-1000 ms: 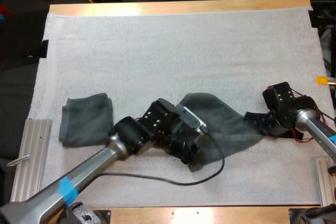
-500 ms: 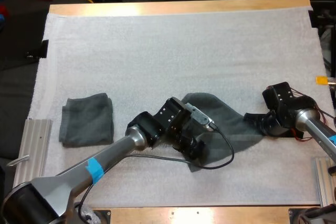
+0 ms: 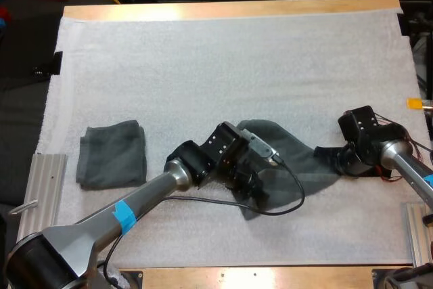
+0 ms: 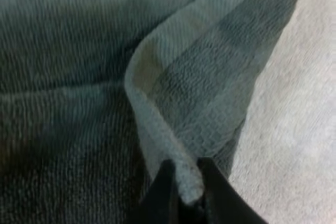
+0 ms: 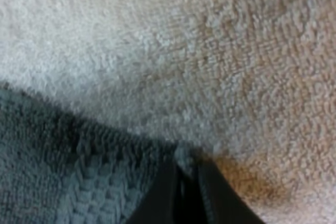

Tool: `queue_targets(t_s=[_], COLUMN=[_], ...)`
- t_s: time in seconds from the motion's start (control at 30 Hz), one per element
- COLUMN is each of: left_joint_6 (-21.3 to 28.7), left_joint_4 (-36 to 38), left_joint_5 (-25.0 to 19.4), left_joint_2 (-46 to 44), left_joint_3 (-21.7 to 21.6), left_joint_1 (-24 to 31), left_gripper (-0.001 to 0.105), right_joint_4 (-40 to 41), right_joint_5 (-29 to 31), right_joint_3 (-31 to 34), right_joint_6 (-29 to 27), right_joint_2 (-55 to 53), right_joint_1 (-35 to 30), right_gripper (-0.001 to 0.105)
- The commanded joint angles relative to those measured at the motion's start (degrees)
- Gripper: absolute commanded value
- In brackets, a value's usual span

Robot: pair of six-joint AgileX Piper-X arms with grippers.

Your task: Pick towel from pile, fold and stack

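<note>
Two pincers are clamped on one dark grey-green terry towel (image 3: 301, 157), which lies half spread on the white mat (image 3: 203, 65), toward the near right corner of the wooden worktop (image 3: 237, 10). My left pincer (image 4: 186, 176) pinches the pale hem (image 4: 152, 129), raised into a ridge. My right pincer (image 5: 185, 169) grips a corner on the towel's right side. The cloth looks soft, light and limp, so I judge it will sag and crease; hems and corners give the surest hold. A folded grey-green towel (image 3: 111, 153) lies near the worktop's left edge.
</note>
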Motion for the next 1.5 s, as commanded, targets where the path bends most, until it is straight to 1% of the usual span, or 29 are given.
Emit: queue_targets(t_s=[0.0, 0.07, 0.13, 0.2, 0.23, 0.3, 0.4, 0.53, 0.7, 0.83, 0.97, 1.03, 1.1, 1.13, 1.2, 1.47], left_joint_6=[1.14, 4.36, 7.27, 11.33, 12.32, 14.19, 16.14, 16.5, 17.99, 18.01, 19.94, 19.96, 19.96, 19.96, 19.96, 19.46], left_joint_4=[1.48, 4.91, 8.43, 12.17, 12.96, 14.95, 16.96, 20.84, 23.51, 26.17, 28.83, 29.44, 29.79, 30.11, 31.78, 38.83], left_joint_5=[-0.26, -1.44, -4.05, -6.65, -7.2, -9.86, -10.77, -11.71, -12.8, -13.3, -13.74, -14.53, -15.45, -15.92, -17.1, -17.49], left_joint_2=[-0.62, -1.36, -2.69, -4.87, -5.67, -7.87, -10.67, -13.35, -16.23, -17.72, -19.47, -20.6, -22.37, -22.94, -24.75, -29.1], left_joint_3=[-1.07, -2.55, -4.0, -5.77, -6.23, -7.61, -9.7, -13.19, -16.96, -19.22, -20.76, -21.21, -21.41, -21.39, -21.39, -21.39], left_joint_1=[-0.13, -0.13, -0.13, -0.13, -0.13, -0.13, -0.13, -0.13, -0.13, -0.13, -0.13, -0.13, -0.13, -0.13, -0.13, -0.56], left_gripper=[0.0, 0.0, 0.0, 0.0, 0.0, 0.0, 0.0, 0.0, 0.0, 0.0, 0.0, 0.0, 0.0, 0.0, 0.0, 0.0], right_joint_4=[0.15, 0.3, 0.12, 0.42, 0.62, 1.31, 1.72, 2.71, 6.21, 8.58, 10.73, 12.01, 13.17, 13.33, 13.89, 20.64], right_joint_5=[0.0, 0.0, 0.0, -0.34, -0.47, -0.79, -0.64, -1.24, -1.53, -2.72, -5.06, -5.76, -5.74, -5.48, -2.91, 9.24], right_joint_3=[-0.29, -0.29, -0.29, -0.43, -0.48, -0.46, -0.46, -1.07, -4.94, -8.82, -12.82, -14.25, -15.58, -15.98, -17.36, -22.54], right_joint_6=[-1.85, -2.68, -3.2, -3.48, -3.63, -4.46, -4.45, -4.45, -4.45, -4.45, -4.45, -4.45, -4.45, -4.45, -4.45, -2.93], right_joint_2=[-0.48, -1.71, -3.6, -6.78, -8.16, -12.45, -18.34, -25.14, -31.89, -34.42, -35.47, -35.5, -35.5, -35.5, -35.5, -35.5], right_joint_1=[-0.38, -0.38, -0.38, -0.38, -0.32, -0.2, -0.2, -0.2, -0.2, -0.2, -0.14, 0.72, 2.92, 4.03, 7.57, 20.72], right_gripper=[0.0, 0.0, 0.0, 0.0, 0.0, 0.0, 0.0, 0.0, 0.0, 0.0, 0.001, 0.001, 0.001, 0.001, 0.001, 0.001])
